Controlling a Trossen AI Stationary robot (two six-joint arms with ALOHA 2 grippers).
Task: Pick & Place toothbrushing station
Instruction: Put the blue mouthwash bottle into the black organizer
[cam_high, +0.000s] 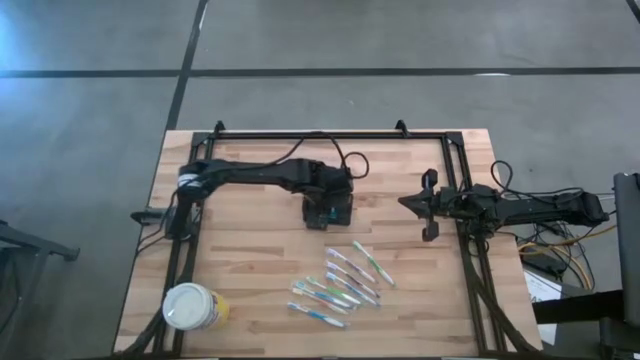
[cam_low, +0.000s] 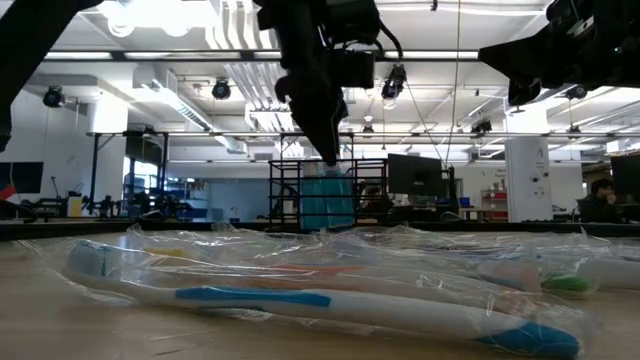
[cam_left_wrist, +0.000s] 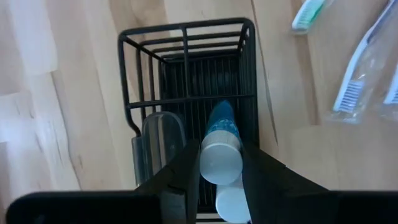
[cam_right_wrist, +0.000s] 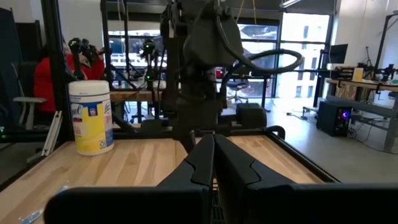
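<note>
Small black wire-mesh basket (cam_high: 328, 210) near middle of light wood plank surface (cam_high: 250, 260), standing upright. Seen from above in left wrist view (cam_left_wrist: 186, 81): dark see-through wire sides, ribbed floor inside.

Left gripper (cam_left_wrist: 221, 163) right over the basket, jaws part-way closed on a blue tube w/ round white cap (cam_left_wrist: 221, 149). Tube tilted, cap end up between the jaws, blue end down inside the basket. Second white round cap (cam_left_wrist: 231, 202) just below the first one. Grey-clear flat thing (cam_left_wrist: 163, 134) inside the basket beside the tube; can't tell what it is. In low view, blue tube (cam_low: 328, 198) sticking up in the basket under the dark arm.

Right gripper (cam_high: 430, 205) off to the right side of the surface, well apart from the basket, jaws shut tight, holding nothing. In right wrist view, the two dark fingers (cam_right_wrist: 214, 158) pressed together.

Bunch of toothbrushes in clear plastic wraps (cam_high: 340, 285) lying flat on the surface, near the front, apart from the basket. Blue, green & white handles. Close up in low view (cam_low: 300, 295).

Round yellow tub w/ white lid (cam_high: 193, 307) at front left corner of the surface, upright. Also in right wrist view (cam_right_wrist: 91, 118).

Person in red top (cam_right_wrist: 46, 78) in the room behind.
</note>
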